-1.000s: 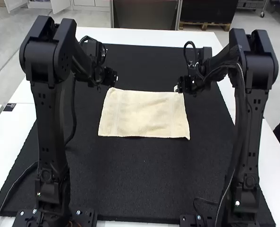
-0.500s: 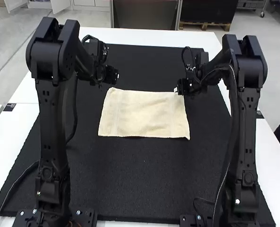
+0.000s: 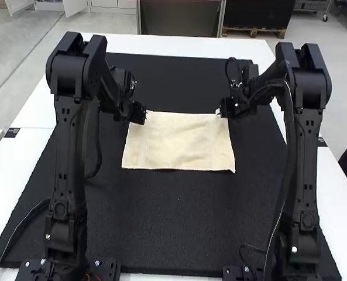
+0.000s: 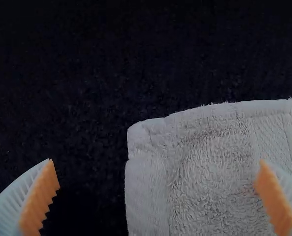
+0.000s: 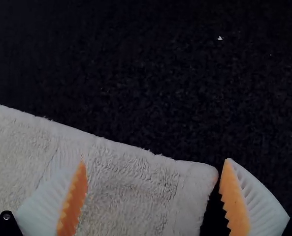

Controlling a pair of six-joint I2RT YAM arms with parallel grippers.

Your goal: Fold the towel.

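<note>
The cream towel [image 3: 179, 142] lies spread as a rectangle on the black mat. At its far left corner is my left gripper [image 3: 141, 115], and at its far right corner my right gripper [image 3: 222, 110]. In the left wrist view the left gripper [image 4: 158, 172] is open, one finger over the towel [image 4: 214, 172] and the other over the mat, with the corner between them. The right wrist view has the right gripper [image 5: 155, 169] open too, its fingers on either side of the towel's corner [image 5: 185, 182].
A black mat [image 3: 179, 228] covers most of the white table [image 3: 179, 44]. Cables hang beside both arms. A person's dark sleeve is at the right edge, away from the towel.
The left gripper has come down to the towel's far left corner. The right arm shifted a little inward earlier, then stayed. The towel lies as before.
</note>
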